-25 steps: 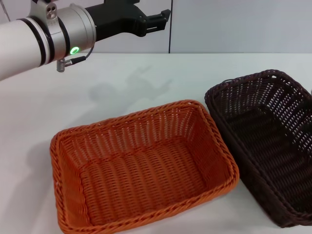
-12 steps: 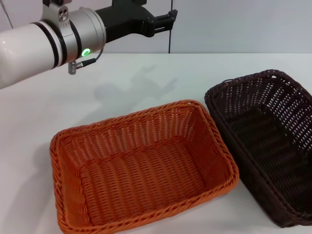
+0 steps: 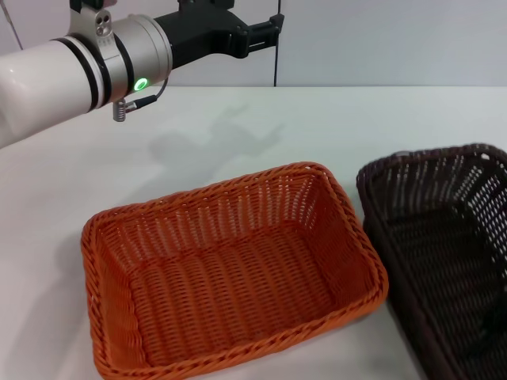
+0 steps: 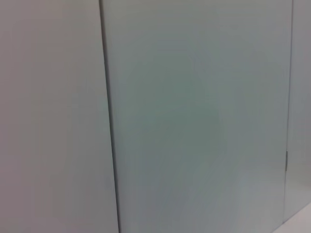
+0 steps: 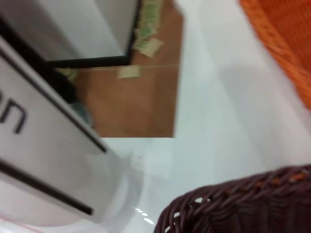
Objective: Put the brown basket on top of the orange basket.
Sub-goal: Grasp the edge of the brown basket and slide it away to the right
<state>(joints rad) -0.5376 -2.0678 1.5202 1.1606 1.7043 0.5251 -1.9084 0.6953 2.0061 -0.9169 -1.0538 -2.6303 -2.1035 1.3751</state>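
The orange basket lies on the white table, left of centre in the head view, and holds nothing. The brown basket is just to its right, cut off by the picture's right and lower edges, also with nothing in it. In the right wrist view the brown basket's braided rim is very close to the camera, and a corner of the orange basket shows farther off. My right gripper shows dimly at the head view's right edge, over the brown basket. My left gripper hangs high over the table's far side, well away from both baskets.
A pale panelled wall stands behind the table and fills the left wrist view. Beyond the table's edge the right wrist view shows brown floor and a grey cabinet front.
The brown basket has shifted to the right, away from the orange basket, and more of it now runs out of the picture. The left arm drifted slightly right, then held.
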